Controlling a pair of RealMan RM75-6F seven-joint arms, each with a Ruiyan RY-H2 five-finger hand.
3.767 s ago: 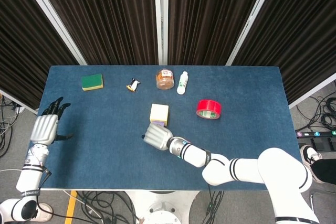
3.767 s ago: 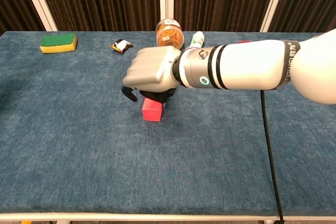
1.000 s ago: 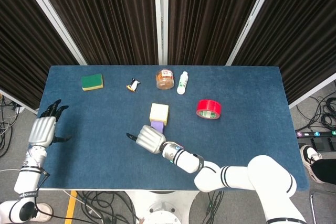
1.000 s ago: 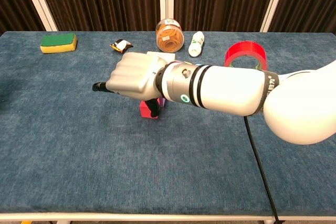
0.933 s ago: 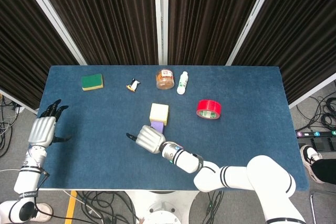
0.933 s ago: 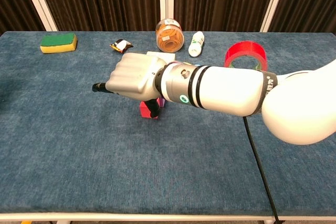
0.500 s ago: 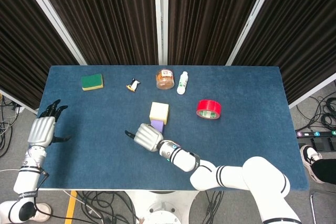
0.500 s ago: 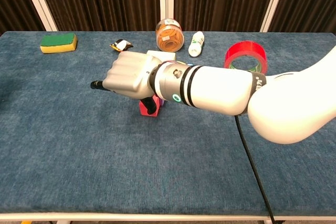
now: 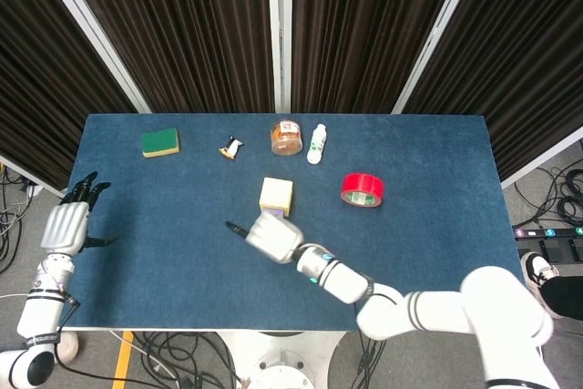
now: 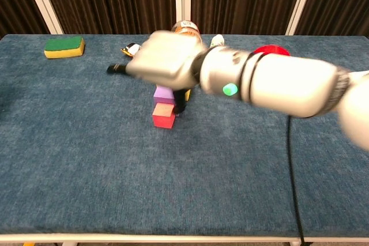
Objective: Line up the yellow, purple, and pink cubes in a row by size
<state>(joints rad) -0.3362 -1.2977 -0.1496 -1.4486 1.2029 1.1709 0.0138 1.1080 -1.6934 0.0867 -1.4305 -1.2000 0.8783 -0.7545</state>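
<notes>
**Cubes in a line near the table's middle, right hand raised over them**

While the head view hides two of the cubes under the white right hand (image 9: 270,236), the chest view shows all of them on the blue cloth tabletop (image 10: 86,159): the small pink cube (image 10: 164,115) toward the front edge, the mid-sized purple cube (image 10: 164,94) touching it behind, and a sliver of the large pale-yellow cube (image 10: 187,94) farther back. In the head view only the yellow cube (image 9: 276,196) is plain. The right hand (image 10: 167,59), blurred, holds nothing; one dark fingertip (image 10: 115,68) sticks out sideways, another hangs beside the purple cube, the rest look curled in.

The left hand (image 9: 66,222) shows only from above, off the left edge, fingers spread, grasping nothing.

Along the back edge sit a green-and-yellow sponge (image 9: 160,141), a small penguin figure (image 9: 232,147), an orange-filled jar (image 9: 286,137) and a white bottle (image 9: 316,143); a red tape roll (image 9: 362,189) lies right of the cubes.
</notes>
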